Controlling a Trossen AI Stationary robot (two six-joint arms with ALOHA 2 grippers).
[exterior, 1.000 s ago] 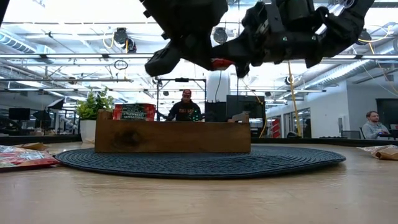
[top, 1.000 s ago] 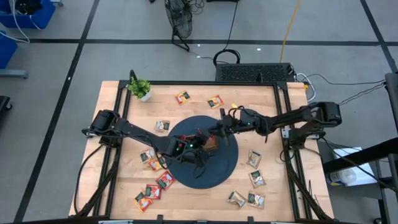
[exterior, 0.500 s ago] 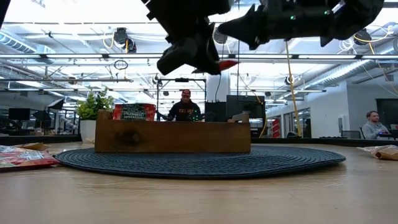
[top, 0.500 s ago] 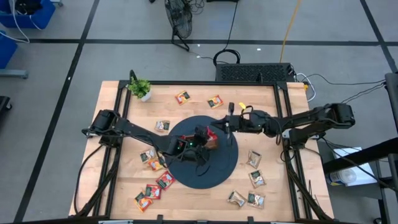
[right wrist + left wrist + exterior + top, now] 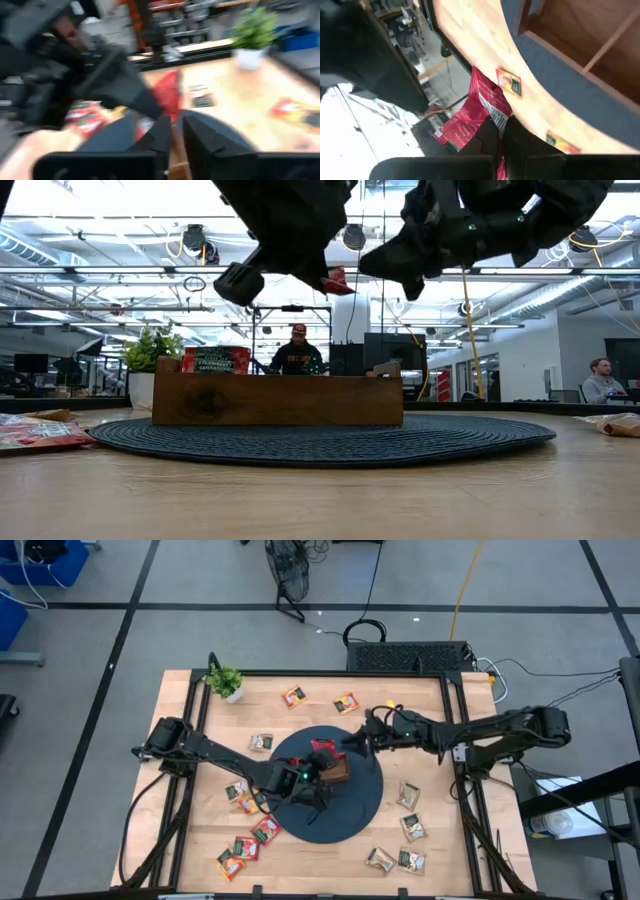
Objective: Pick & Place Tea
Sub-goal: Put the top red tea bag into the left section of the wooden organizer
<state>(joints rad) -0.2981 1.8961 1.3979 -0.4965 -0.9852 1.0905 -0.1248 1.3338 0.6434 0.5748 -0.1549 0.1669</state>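
Your left gripper (image 5: pixel 497 131) clamped on a red sachet (image 5: pixel 481 111) above the tray (image 5: pixel 335 768), your right gripper (image 5: pixel 352 738) beside it, jaws barely parted.

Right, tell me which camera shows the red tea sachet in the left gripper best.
The left wrist view: the red sachet fills mid-frame, pinched between the left gripper fingers. The high view shows a small red patch beside the tray, the low view a red corner under the arm, the right wrist view a blur.

red sachet (image 5: pixel 323 747) passed from right gripper (image 5: pixel 352 739) to left gripper (image 5: pixel 318 762); right arm drawn back
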